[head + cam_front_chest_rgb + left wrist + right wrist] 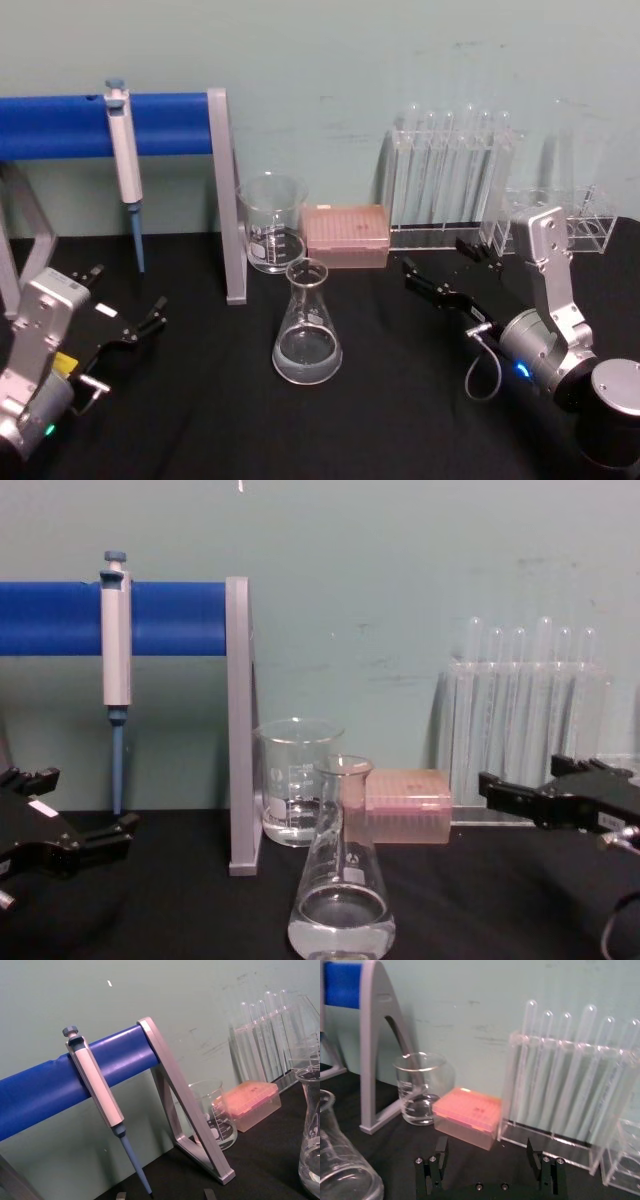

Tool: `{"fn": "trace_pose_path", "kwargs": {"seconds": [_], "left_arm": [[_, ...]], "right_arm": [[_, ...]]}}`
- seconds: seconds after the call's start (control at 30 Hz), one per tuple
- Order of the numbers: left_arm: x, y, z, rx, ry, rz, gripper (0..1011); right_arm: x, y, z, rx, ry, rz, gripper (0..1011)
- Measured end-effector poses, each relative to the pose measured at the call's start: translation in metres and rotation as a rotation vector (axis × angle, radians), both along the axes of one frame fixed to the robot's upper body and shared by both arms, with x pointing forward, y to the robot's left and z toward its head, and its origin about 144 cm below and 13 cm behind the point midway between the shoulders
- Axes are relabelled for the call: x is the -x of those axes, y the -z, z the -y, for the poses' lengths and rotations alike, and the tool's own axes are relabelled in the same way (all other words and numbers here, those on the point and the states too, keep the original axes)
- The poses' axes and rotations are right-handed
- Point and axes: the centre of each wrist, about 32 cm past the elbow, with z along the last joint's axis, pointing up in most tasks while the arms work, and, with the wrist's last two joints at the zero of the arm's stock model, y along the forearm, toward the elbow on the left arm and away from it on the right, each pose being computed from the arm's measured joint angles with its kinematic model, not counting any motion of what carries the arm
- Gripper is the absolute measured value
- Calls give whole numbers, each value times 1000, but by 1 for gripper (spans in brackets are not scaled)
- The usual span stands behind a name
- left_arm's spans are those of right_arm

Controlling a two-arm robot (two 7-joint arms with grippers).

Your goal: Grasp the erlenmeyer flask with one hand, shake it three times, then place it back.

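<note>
Upright near the table's middle, flask [307, 325] untouched between left gripper [128, 303] and right gripper [447, 272], jaws spread, ready to grasp.

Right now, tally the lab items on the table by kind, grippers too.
Erlenmeyer flask: 1
Beaker: 1
Pink tip box: 1
Pipette hanging on the blue bar: 1
Test tube racks, the tall one and a lower one beside it: 2
Grippers, left and right, both open, apart from the flask: 2
Total: 8
</note>
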Motion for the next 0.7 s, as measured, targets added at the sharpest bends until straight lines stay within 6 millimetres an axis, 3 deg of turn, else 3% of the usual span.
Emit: {"fn": "trace_pose_path", "kwargs": {"seconds": [0.7], "left_arm": [[0,0,0,0,0,0,1001]], "right_arm": [[1,8,0,-11,45,-68,1000]]}}
